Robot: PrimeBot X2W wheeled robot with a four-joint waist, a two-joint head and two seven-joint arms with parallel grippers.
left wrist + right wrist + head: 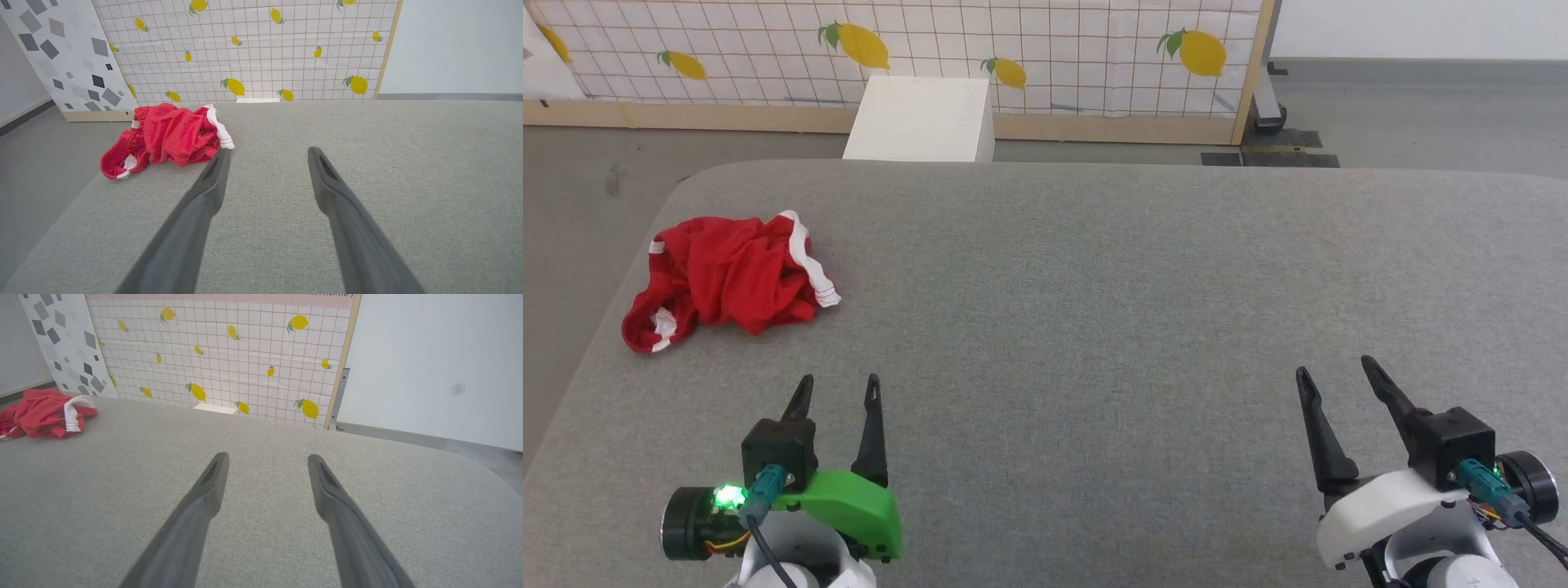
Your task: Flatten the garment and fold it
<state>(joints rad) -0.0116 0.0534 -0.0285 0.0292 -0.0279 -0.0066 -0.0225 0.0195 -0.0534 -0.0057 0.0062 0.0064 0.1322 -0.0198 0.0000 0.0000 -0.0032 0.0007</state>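
table (1094, 286) surface open for passage — garment (727, 273) bunched near its left edge

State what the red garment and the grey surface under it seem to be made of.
The garment: soft thin fabric, likely synthetic knit, matte; it crumples in loose folds. The grey surface: woven upholstery-like cloth, matte; fine speckled weave shows.

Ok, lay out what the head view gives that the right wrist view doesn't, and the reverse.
Head view adds: the left gripper, open on its green mount, and the whole crumpled garment, untouched near the far left corner of the table. Right wrist view adds: a grey-speckled panel left of the lemon screen and a plain white wall to its right. Shared: the table, the lemon screen, the garment, and the right gripper, open and empty.
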